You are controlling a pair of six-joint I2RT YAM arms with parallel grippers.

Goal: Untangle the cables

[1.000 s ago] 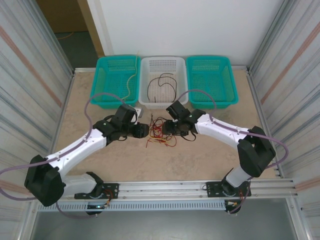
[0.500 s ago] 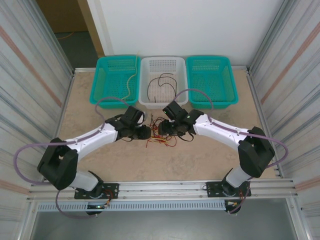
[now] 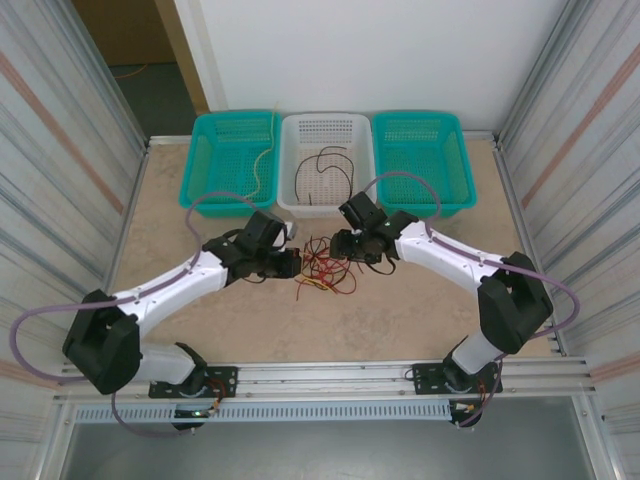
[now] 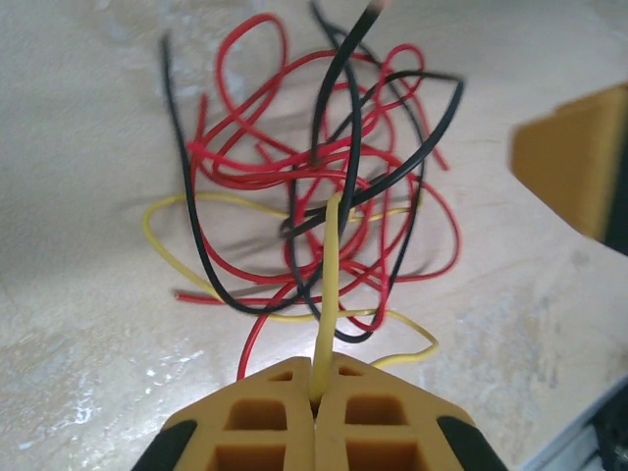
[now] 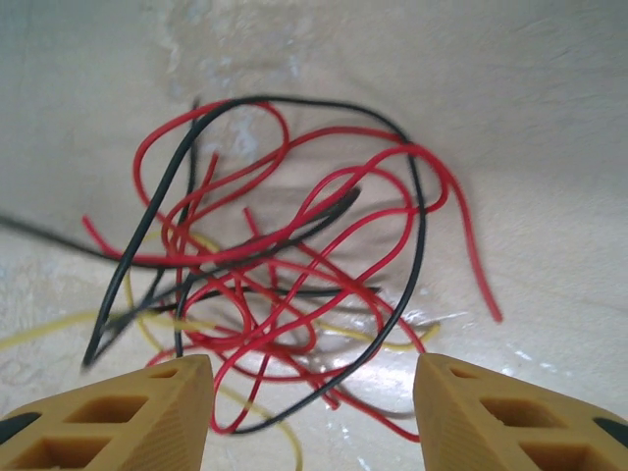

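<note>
I am watching the cables lying as a loose knot of red, black and pale yellow wire on the table, about midway between its left and right edges and nearer the far edge, just in front of the white basket; the left gripper is sitting at the knot's left side with its jaws pressed together on a pale yellow strand, which is running straight out from between the pads into the heap; black and red loops are crossing under that strand close to the pads, so it is lying over the thick of the knot; the right gripper is facing it from the knot's right side, jaws standing roughly half apart and gripping nothing, with red and black loops lying on the table under the gap; along the far edge a left teal basket is holding a pale yellow wire, the white basket is holding a black wire, and a right teal basket is sitting toward the far right corner.
</note>
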